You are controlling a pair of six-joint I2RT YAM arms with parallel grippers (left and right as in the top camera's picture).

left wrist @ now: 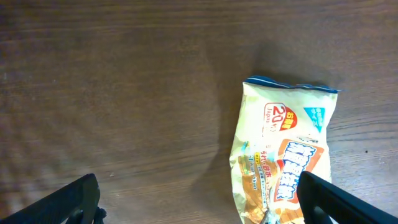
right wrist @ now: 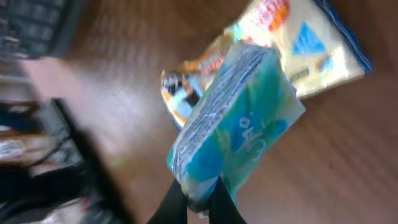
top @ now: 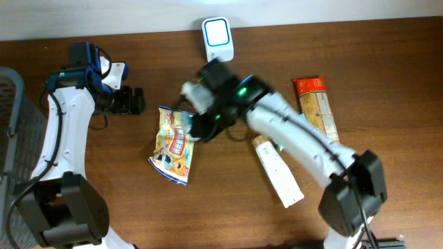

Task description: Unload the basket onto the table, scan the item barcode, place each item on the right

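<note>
Teal packet (right wrist: 239, 121) sits pinched in the right pincer (right wrist: 198, 204) near the snack bag (top: 176, 145), while the left pincer (left wrist: 199, 202) stands spread.

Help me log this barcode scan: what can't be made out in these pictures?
- teal packet in the right gripper: right wrist view, blurred, no barcode readable.
- Same packet, overhead view: largely hidden under the right arm.
- snack bag: left wrist view, the bottom edge cuts off its lower part.

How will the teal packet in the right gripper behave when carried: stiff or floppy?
Probably soft: the teal packet is a film pouch with a crimped seam. Pinched at one end by the right gripper, it may sag or swing.
</note>
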